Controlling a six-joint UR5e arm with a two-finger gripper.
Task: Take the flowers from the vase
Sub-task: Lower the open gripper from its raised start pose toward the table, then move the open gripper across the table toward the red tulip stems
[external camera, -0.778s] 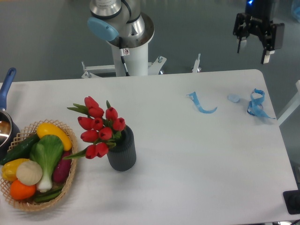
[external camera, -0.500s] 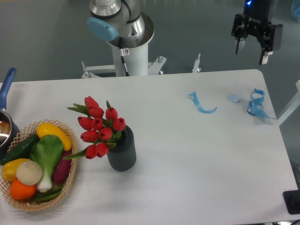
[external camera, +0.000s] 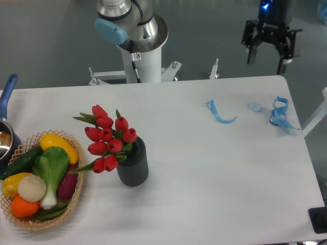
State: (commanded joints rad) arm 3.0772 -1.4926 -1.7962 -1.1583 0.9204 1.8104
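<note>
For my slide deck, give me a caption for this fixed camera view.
Open gripper high at far right, red flowers untouched in grey vase.

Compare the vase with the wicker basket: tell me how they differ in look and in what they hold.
The vase is dark grey, ribbed and stands tall; the basket is pale woven wicker, low and wide. The vase holds one bunch of red flowers leaning left; the basket holds mixed vegetables lying flat. The vase stands further right, the basket at the table's left edge. Both are open-topped, filled, and far from the gripper.
</note>
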